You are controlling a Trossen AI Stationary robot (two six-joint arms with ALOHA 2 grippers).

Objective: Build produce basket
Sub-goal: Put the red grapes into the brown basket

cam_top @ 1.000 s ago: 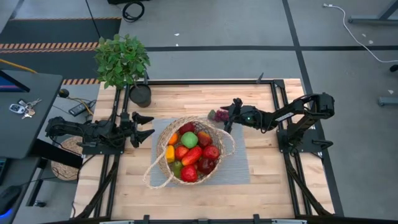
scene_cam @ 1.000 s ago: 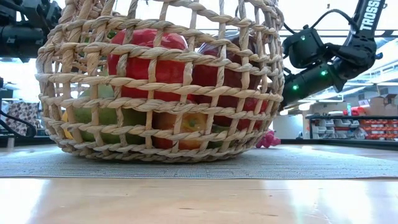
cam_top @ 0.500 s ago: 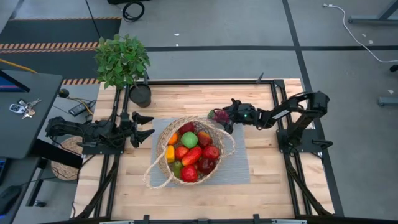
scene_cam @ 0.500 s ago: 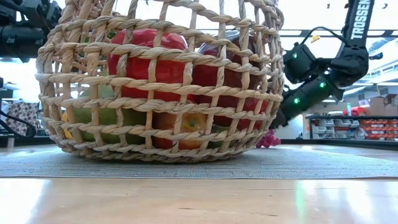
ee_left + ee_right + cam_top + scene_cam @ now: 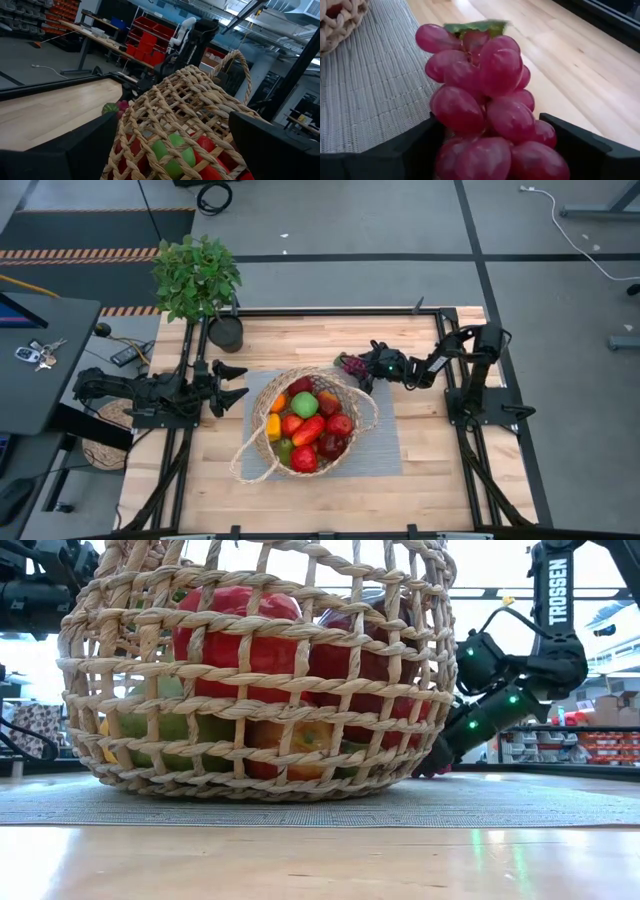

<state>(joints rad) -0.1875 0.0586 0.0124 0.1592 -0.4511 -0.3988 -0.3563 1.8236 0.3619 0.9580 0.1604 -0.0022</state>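
The tan wicker basket (image 5: 258, 448) stands on a grey mat (image 5: 385, 445) at mid-table, filled with red, green, orange and yellow produce (image 5: 305, 425). A bunch of purple grapes (image 5: 349, 364) with a green leaf lies on the table at the mat's far right corner, just outside the basket. My right gripper (image 5: 362, 370) is open and low, its two fingers on either side of the grapes (image 5: 490, 115). My left gripper (image 5: 235, 383) is open and empty, left of the basket. My right gripper's fingers (image 5: 415, 145) stand close on both sides of the grape bunch's near part (image 5: 455, 110); I cannot tell whether they touch it. They come slanting down from the table's right side. The grapes lie on the table.
A potted leafy plant (image 5: 200, 280) in a black pot (image 5: 226, 332) stands at the table's far left. The basket's looping handle (image 5: 365, 405) arches close to the grapes. Bare wood lies along the near edge (image 5: 320, 495).
My right gripper has gone down and a little toward the table's left, tipping downward onto the grapes, while its arm's elbow moved toward the table's left. The grapes and the basket have stayed in place.
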